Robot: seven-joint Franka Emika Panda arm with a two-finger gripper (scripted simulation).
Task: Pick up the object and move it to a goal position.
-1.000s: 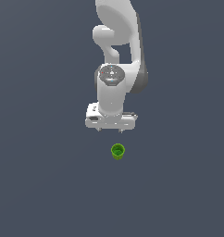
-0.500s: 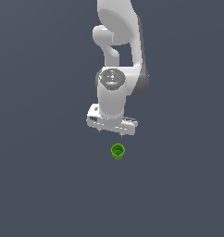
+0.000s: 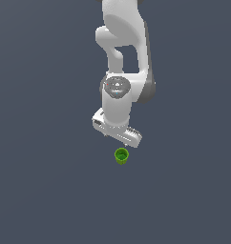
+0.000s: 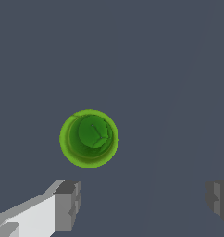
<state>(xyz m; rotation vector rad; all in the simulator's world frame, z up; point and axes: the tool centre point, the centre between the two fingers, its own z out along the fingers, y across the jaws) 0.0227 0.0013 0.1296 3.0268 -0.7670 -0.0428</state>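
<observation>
The small bright green cup [image 3: 121, 156] stands upright on the dark grey floor, its darker inside facing up. My white gripper [image 3: 120, 141] hangs just above it, turned at a slant, and does not touch it. In the wrist view the cup [image 4: 89, 138] lies apart from the gripper [image 4: 143, 200], nearer to one grey fingertip [image 4: 67, 204] than to the other, and is not between the two. The jaws are wide open and empty.
The plain dark grey floor [image 3: 50, 190] surrounds the cup. The white arm [image 3: 122, 57] rises behind the gripper. No other object shows.
The gripper has moved down toward the cup and turned about its own axis, so the hand now sits at a slant. The cup has not moved.
</observation>
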